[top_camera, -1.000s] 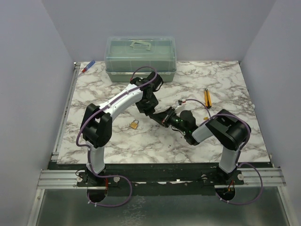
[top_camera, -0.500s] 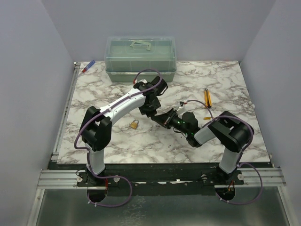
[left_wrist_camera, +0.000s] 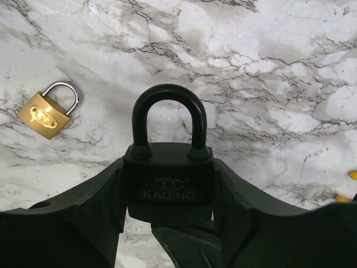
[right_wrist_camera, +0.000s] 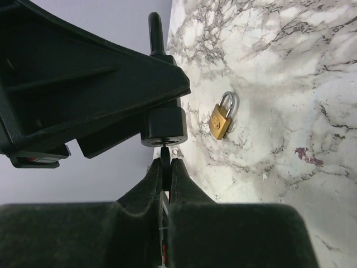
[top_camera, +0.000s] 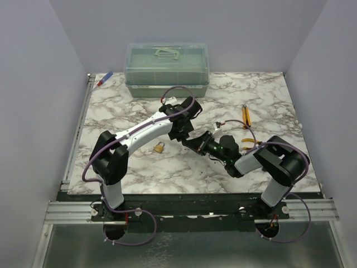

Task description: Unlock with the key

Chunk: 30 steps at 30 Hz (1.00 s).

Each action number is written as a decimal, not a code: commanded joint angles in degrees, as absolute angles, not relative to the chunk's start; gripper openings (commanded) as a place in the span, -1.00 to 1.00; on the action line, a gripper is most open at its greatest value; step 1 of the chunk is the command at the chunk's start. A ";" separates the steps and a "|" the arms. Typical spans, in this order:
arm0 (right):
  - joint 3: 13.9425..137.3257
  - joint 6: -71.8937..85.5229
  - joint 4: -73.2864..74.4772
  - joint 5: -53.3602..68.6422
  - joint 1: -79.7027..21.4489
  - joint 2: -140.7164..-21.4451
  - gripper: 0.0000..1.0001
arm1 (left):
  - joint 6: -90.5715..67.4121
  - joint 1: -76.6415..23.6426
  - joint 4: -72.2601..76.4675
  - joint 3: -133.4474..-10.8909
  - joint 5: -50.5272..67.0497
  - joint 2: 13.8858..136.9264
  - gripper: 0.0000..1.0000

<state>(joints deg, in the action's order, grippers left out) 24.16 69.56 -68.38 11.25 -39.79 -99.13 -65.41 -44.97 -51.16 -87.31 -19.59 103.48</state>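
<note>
**Two grippers meet mid-table, key at the lock's underside**

Two items sit at the back of the table (top_camera: pixel 262 95): a pen (top_camera: pixel 105 79) at the left corner and, just right of it along the back edge, a pale green box (top_camera: pixel 167 70) with its lid down.

Nearer the middle, a brass padlock (top_camera: pixel 159 147) lies flat on the marble with its shackle seated. It is near the two grippers but touches neither of them.

The left arm reaches in from the left. The left gripper (left_wrist_camera: pixel 168 190) is clamped on a black padlock (left_wrist_camera: pixel 168 178), with one finger pressed against each side of the body. The padlock is held clear of the table. In the left wrist view its shackle points to the top of the picture, and both legs are seated in the body. The brass padlock (left_wrist_camera: pixel 46 109) shows on the marble below and to the left.

In the right wrist view, the black padlock (right_wrist_camera: pixel 163 125) has its underside turned toward the right gripper (right_wrist_camera: pixel 166 167). That gripper's fingers are pressed together, pinching the key (right_wrist_camera: pixel 165 153). The key's head is hidden between the fingers. Its thin shaft runs up to meet the underside of the padlock at the keyhole. How far in it goes cannot be told.

From above, the right gripper (top_camera: pixel 192 142) sits just right of the left gripper (top_camera: pixel 179 132), and the two are nearly touching.

Farther right, a yellow tool (top_camera: pixel 245 116) lies on the marble, well apart from the grippers.
</note>
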 commanded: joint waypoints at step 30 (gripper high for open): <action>23.43 64.79 -60.34 5.68 -39.08 -81.46 -0.99 | -61.52 -51.53 -37.50 -75.98 -7.02 85.75 -1.00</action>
